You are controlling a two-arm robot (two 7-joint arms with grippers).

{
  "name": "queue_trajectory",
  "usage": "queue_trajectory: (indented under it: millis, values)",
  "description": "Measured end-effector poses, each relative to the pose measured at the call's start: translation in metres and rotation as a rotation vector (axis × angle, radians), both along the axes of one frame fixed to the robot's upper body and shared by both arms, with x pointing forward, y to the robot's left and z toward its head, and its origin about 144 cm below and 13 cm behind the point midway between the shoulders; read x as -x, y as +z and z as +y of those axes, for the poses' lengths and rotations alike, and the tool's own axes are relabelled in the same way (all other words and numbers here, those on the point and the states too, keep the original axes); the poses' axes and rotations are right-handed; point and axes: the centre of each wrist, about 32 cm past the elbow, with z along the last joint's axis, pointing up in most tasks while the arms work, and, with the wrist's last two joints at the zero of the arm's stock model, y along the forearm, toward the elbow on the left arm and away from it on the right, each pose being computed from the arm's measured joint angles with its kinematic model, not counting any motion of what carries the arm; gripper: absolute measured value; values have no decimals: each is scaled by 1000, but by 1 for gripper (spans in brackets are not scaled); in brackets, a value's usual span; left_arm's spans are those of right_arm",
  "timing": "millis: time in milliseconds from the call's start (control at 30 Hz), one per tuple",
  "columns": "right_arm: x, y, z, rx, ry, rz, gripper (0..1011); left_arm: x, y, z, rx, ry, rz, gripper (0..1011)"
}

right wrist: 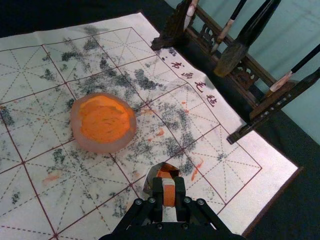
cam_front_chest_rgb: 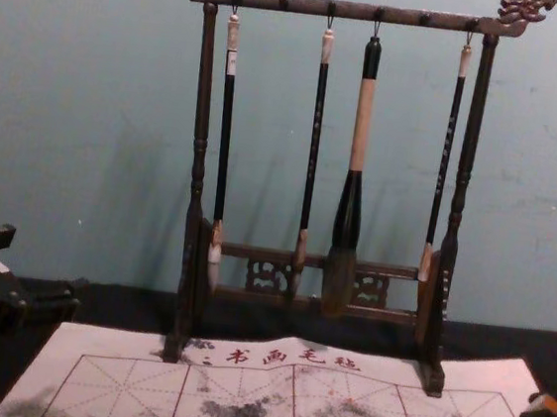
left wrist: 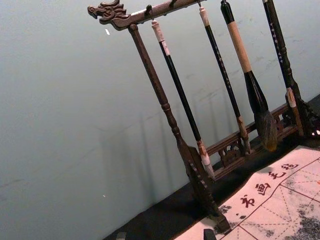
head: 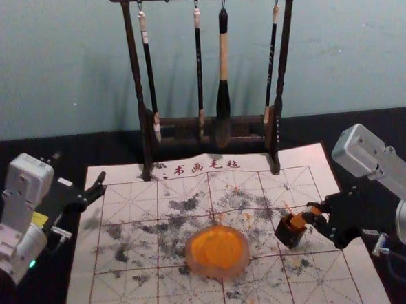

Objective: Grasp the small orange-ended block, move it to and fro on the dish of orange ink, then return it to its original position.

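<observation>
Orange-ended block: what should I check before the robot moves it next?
1. Right gripper closed on the block: ok.
2. Block lifted well clear of the small dark holder: not ok, its lower end is right at the holder.
3. Orange ink in the dish: ok.
4. Nothing standing between holder and dish: ok, just stained mat.
5. Left gripper away from the dish: ok.
6. Grip firm enough: cannot tell.
</observation>
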Motion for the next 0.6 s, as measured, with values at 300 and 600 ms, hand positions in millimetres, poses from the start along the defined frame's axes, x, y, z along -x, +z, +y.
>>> queue_trajectory:
  millis: [300,600]
  values:
    - [-3,-4,-1,-4,8,13,111,0,0,0,0,0,0,1002]
    - [-5,-7,0,-13,7,15,111,0,0,0,0,0,0,1001]
